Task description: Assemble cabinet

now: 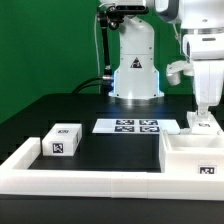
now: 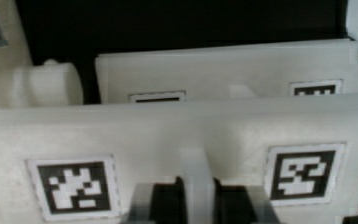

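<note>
The cabinet (image 1: pixel 188 152), a white box-shaped part with a square tag on its front, stands at the exterior view's right. My gripper (image 1: pixel 203 121) comes straight down onto a separate white tagged part behind it. In the wrist view the gripper (image 2: pixel 197 205) has its dark fingers (image 2: pixel 165 205) on either side of a thin white tab sticking out from that part, shut on it. Two tags (image 2: pixel 73 185) face the camera on that near part. A second tagged part lies beyond. A small white box (image 1: pixel 61 143) with tags sits apart at the exterior view's left.
The marker board (image 1: pixel 127 126) lies flat in the middle behind the parts. A long low white rail (image 1: pixel 90 181) runs along the front and up the left side. The robot's base (image 1: pixel 135 72) stands at the back. A rounded white knob (image 2: pixel 46 82) shows beside the cabinet.
</note>
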### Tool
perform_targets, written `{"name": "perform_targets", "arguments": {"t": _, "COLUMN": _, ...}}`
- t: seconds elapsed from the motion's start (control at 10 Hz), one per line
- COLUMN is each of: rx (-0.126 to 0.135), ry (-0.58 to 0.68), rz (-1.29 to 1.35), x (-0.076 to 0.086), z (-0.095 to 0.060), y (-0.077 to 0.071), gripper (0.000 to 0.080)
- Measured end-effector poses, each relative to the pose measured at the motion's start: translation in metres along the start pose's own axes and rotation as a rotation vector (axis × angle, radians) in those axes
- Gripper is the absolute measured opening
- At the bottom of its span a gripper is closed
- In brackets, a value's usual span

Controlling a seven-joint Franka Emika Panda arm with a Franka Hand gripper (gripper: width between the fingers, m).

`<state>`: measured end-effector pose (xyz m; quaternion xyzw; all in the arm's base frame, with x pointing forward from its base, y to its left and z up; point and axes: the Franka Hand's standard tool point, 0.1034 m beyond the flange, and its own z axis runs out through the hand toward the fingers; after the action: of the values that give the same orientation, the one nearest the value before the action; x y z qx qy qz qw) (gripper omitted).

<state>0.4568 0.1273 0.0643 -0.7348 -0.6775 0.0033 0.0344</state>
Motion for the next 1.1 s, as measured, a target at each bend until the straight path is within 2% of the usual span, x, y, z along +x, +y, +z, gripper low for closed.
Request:
{"name": "perform_targets", "arguments": {"t": 0.2, "rx": 0.015, "ry": -0.01, "rz": 0.0, "x": -0.0007, "z": -0.003, "y": 0.002, "gripper": 0.0061}}
{"name": "perform_targets", "arguments": {"t": 1.1, "rx": 0.027, "ry": -0.014, "rz": 0.004, "x": -0.0025, "z": -0.0019, "y": 0.0012, "gripper": 0.0061}}
